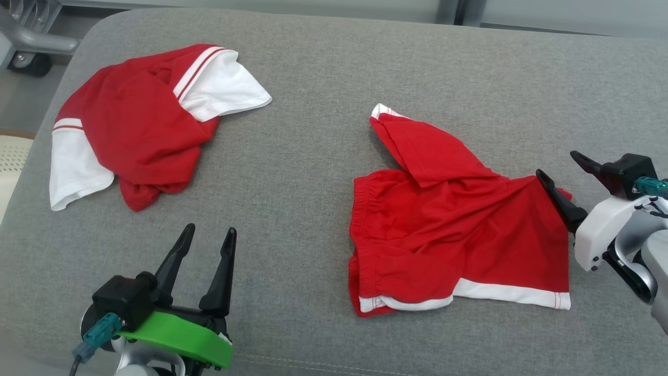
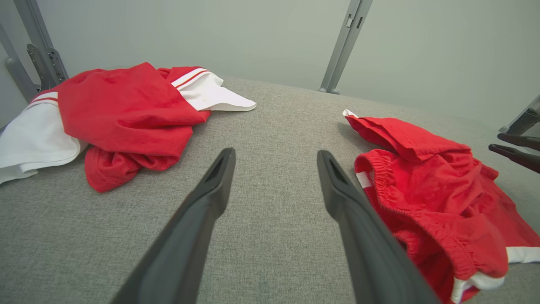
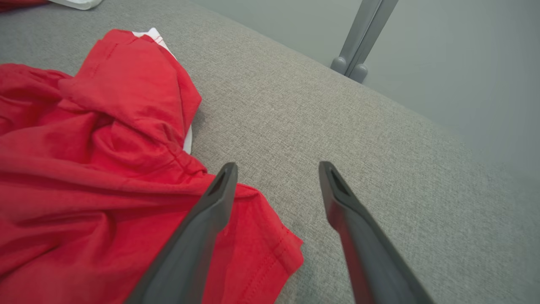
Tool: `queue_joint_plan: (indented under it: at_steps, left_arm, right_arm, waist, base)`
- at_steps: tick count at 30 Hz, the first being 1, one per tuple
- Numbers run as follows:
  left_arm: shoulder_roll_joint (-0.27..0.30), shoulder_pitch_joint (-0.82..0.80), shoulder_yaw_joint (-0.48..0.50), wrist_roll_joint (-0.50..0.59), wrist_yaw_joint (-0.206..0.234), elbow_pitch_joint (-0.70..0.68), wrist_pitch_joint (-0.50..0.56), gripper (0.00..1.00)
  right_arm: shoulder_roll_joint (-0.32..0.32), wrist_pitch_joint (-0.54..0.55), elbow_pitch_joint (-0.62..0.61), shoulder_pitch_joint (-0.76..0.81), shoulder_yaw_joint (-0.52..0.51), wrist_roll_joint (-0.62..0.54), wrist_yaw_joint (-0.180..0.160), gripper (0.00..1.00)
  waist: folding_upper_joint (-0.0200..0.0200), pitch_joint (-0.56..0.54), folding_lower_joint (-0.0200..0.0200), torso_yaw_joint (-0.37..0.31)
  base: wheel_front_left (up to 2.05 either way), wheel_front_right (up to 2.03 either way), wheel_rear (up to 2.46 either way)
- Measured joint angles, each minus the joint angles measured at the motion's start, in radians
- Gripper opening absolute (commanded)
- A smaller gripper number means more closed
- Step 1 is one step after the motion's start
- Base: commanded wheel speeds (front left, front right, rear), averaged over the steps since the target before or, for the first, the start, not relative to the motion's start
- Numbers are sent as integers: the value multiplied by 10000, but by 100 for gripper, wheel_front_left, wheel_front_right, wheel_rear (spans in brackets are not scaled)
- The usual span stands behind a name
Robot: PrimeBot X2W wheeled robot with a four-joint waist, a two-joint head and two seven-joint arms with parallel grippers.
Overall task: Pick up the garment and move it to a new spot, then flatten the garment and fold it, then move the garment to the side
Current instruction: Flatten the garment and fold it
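The shorts (image 1: 459,240) lie rumpled at four o'clock on the cushion (image 1: 313,183), one leg flopped over. The right gripper (image 1: 557,164) sits at their three o'clock edge, spread and empty. The left gripper (image 1: 210,230), also spread wide, hovers at eight o'clock. A shirt (image 1: 141,120) lies at ten. Flattening looks to be the step in hand, and the next move calls for pinching that flopped leg and drawing it out.

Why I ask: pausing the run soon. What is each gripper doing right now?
Left gripper: open, holding nothing.
Right gripper: open, holding nothing, one finger at the red shorts edge.
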Motion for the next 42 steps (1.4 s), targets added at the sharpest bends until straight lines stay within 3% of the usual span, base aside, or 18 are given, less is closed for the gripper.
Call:
queue_joint_plan:
  at_steps: [5,14,20,27,42]
  left_arm:
    - [27,213,203,12,2,36,-232,100]
    - [132,1127,836,435,102,322,-577,100]
    - [150,2192,1022,485,104,717,-663,100]
    - [157,3161,1164,407,184,826,-667,100]
    - [194,3432,1164,428,178,546,-736,100]
  right_arm:
    - [-52,-466,-259,450,-217,2,-63,100]
    - [0,-1097,-966,2274,-734,190,-1074,100]
    - [552,-1141,-1572,4138,-941,706,-1687,100]
    - [640,-1183,-1950,5503,-1137,1014,-1883,100]
    - [573,-1187,-3024,6010,-1448,844,-2057,100]
  waist:
    - [0,-193,0,-351]
    - [0,-944,0,-982]
    - [0,-1635,0,-1370]
    - [0,-1977,0,-1710]
    - [0,-1754,0,-1791]
  base:
    - [0,0,0]
    - [0,0,0]
    - [0,0,0]
    - [0,0,0]
    - [0,0,0]
